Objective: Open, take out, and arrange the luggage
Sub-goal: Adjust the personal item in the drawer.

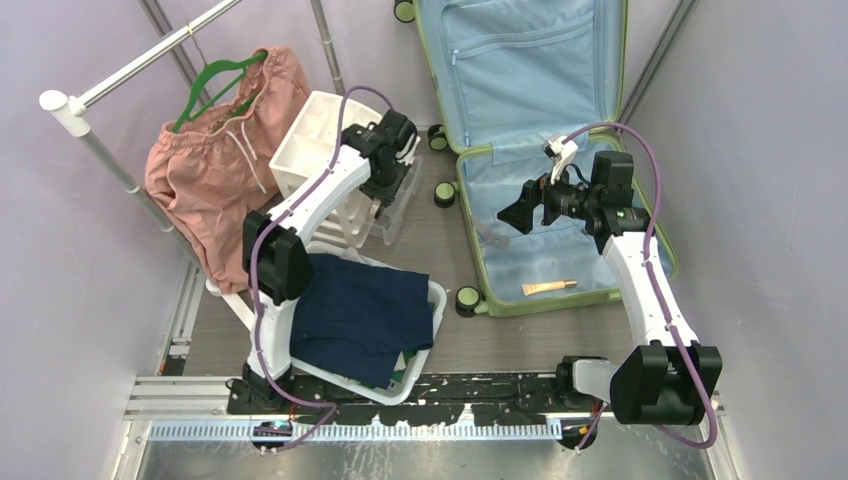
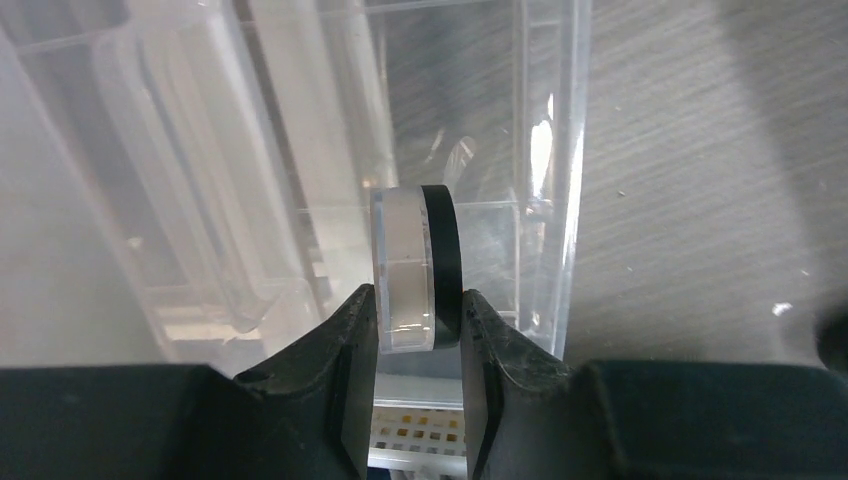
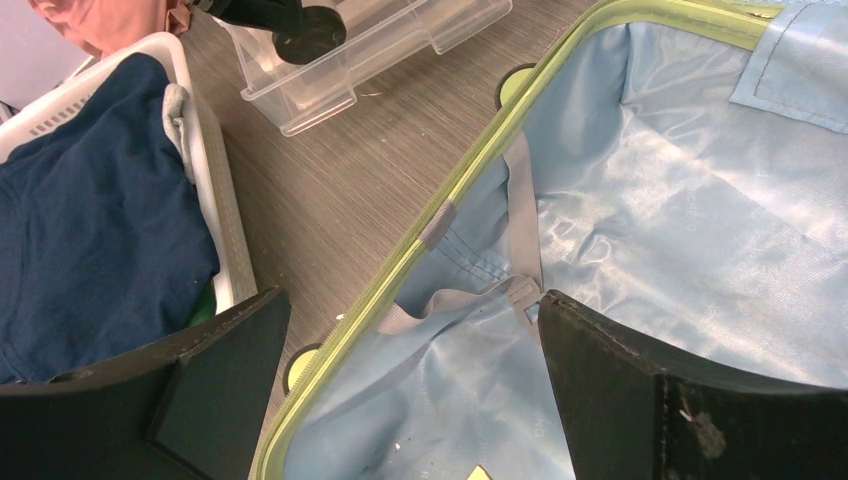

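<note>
The luggage (image 1: pixel 530 60) lies open at the far right of the tabletop (image 1: pixel 500 340), its blue lining showing and a tan tube (image 1: pixel 548 287) lying in its near half. The right pincer (image 3: pixel 410 305) hovers over that half's left rim, spread wide and holding nothing. The left pincer (image 2: pixel 418 305) is clamped narrowly on a small clear-and-black disc (image 2: pixel 415 250) over a clear plastic bin (image 2: pixel 250 150).

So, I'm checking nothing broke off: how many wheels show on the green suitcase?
4, all down the left side of the open light-green hard-shell suitcase in the top view: one wheel at the lid's far corner, two beside the hinge, one at the near corner. More could be hidden.
</note>
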You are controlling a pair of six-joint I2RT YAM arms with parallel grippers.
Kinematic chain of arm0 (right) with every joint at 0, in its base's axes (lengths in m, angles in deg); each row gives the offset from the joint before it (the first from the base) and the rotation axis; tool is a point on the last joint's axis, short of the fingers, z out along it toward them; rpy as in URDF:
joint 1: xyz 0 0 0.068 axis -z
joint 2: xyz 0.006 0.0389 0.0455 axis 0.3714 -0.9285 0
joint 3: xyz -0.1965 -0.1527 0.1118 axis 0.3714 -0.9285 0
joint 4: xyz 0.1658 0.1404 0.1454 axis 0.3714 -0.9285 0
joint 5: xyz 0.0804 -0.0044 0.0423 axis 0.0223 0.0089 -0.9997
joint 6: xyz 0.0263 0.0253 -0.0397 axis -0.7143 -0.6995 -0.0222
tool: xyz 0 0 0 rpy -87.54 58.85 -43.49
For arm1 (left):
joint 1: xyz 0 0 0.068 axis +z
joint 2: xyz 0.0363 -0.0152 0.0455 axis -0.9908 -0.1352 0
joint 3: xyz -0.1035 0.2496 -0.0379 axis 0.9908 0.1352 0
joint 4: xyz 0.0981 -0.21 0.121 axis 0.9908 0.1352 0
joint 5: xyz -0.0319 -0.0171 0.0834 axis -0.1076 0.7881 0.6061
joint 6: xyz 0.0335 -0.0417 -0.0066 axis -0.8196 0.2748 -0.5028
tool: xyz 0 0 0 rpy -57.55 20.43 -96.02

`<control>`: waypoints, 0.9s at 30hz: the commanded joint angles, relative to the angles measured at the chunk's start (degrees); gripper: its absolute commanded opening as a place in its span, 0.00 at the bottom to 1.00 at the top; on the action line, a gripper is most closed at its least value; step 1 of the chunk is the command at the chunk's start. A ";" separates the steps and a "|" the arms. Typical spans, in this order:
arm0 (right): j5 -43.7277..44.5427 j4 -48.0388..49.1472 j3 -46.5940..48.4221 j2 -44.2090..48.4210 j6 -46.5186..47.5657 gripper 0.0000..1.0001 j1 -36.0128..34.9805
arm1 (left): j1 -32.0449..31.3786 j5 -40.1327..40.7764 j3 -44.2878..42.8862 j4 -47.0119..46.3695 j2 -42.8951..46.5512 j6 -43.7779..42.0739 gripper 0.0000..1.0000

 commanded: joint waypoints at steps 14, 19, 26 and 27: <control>-0.89 1.45 1.37 2.40 0.73 1.00 0.25 | -4.57 25.30 -0.96 -7.17 -6.39 0.26 0.02; -0.80 0.72 1.32 2.49 1.37 1.00 0.26 | -4.57 22.40 -3.93 -3.42 -7.53 1.89 0.32; -0.71 1.20 1.41 2.22 1.19 1.00 0.26 | -4.57 19.24 -8.05 -1.19 -6.33 2.67 0.57; -0.71 1.16 1.43 2.16 1.20 1.00 0.31 | -4.59 18.82 -9.30 -0.41 -6.58 2.60 0.57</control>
